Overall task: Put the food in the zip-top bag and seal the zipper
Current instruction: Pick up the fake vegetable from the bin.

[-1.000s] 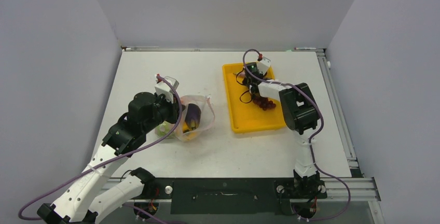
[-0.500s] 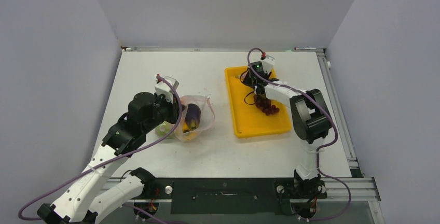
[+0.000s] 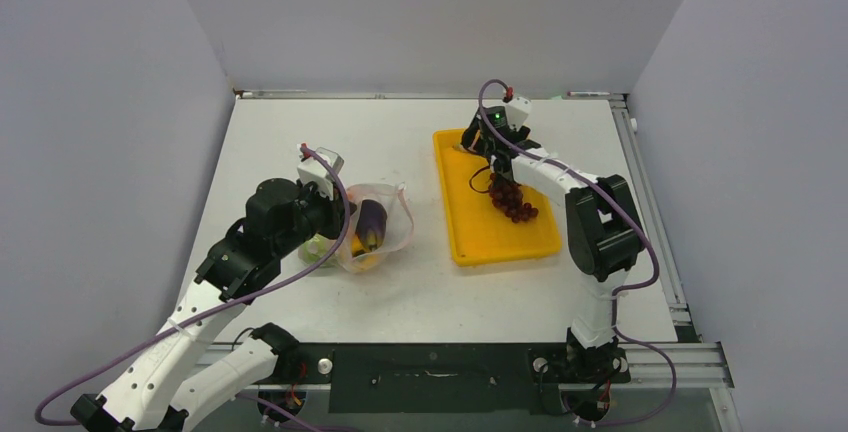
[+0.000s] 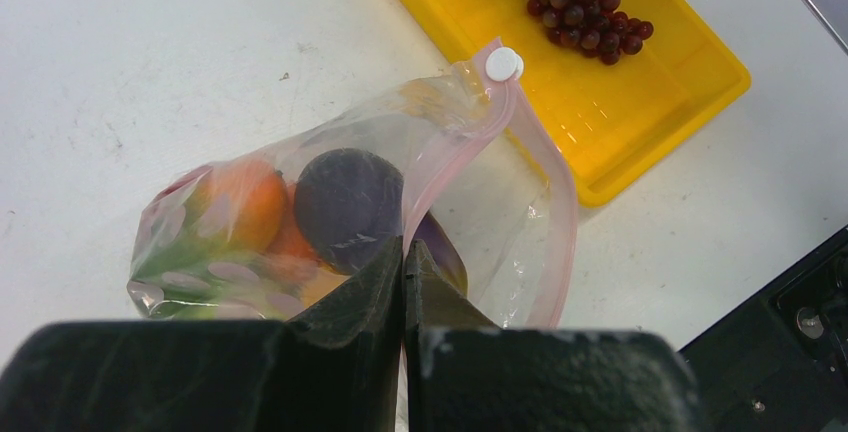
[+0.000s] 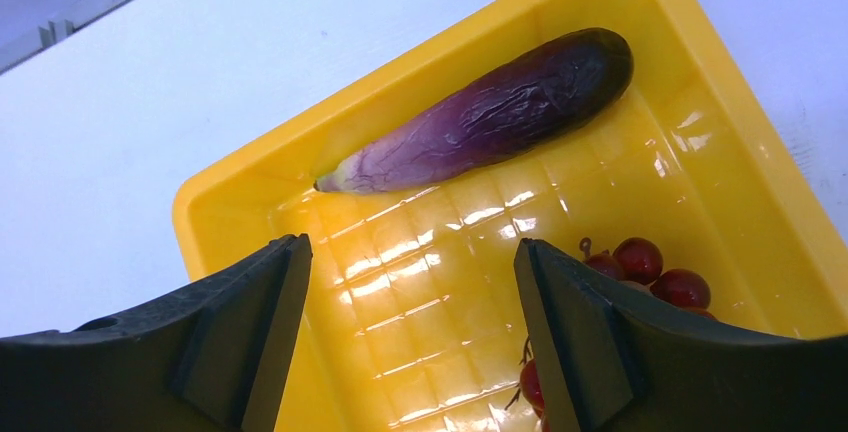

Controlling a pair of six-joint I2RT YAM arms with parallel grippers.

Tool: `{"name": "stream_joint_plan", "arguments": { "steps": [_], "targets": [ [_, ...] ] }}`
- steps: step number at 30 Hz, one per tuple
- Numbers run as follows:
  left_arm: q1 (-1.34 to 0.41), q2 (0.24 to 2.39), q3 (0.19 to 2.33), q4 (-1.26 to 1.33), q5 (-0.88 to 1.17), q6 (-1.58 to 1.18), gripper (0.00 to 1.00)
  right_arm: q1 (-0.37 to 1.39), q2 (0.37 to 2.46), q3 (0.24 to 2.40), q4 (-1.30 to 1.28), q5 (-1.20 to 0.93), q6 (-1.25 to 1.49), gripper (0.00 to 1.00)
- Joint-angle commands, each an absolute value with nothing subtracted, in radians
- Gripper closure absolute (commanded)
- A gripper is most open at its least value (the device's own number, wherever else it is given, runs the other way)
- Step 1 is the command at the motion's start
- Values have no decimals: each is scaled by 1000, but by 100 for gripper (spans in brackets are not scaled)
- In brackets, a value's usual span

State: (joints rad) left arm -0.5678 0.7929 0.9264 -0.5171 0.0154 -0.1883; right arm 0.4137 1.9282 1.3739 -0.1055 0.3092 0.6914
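On the worktop (image 3: 420,292), left of the yellow tray (image 3: 500,244), the zip-top bag (image 4: 500,232) lies clear and crumpled, with pale pink dots on its film and its mouth gaping. Its pink zipper (image 4: 455,152) curves from a white slider (image 4: 503,64) down to the left jaws, which are pressed together on the bag's rim. Inside are a dark purple eggplant (image 4: 350,194), an orange piece (image 4: 240,202) and something green (image 4: 170,257). The right jaws stand wide above the tray, holding nothing, over a second eggplant (image 5: 490,112) and red grapes (image 5: 650,267).
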Motion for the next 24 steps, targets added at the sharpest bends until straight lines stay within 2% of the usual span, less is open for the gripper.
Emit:
{"name": "stream_joint_plan", "arguments": {
  "steps": [1,12,20,24],
  "targets": [
    [-568,779,959,-497,20,-189,100,420,1943,1405,-66,338,827,24],
    [-568,770,959,-494,33,-191,100,449,2027,1448,-67,398,1123,33],
    [-568,768,959,-491,49,-196,100,443,2070,1454,-93,492,1245,35],
    [-569,770,957,-490,57,-198,100,419,2100,1458,-90,474,1284,35]
  ]
}}
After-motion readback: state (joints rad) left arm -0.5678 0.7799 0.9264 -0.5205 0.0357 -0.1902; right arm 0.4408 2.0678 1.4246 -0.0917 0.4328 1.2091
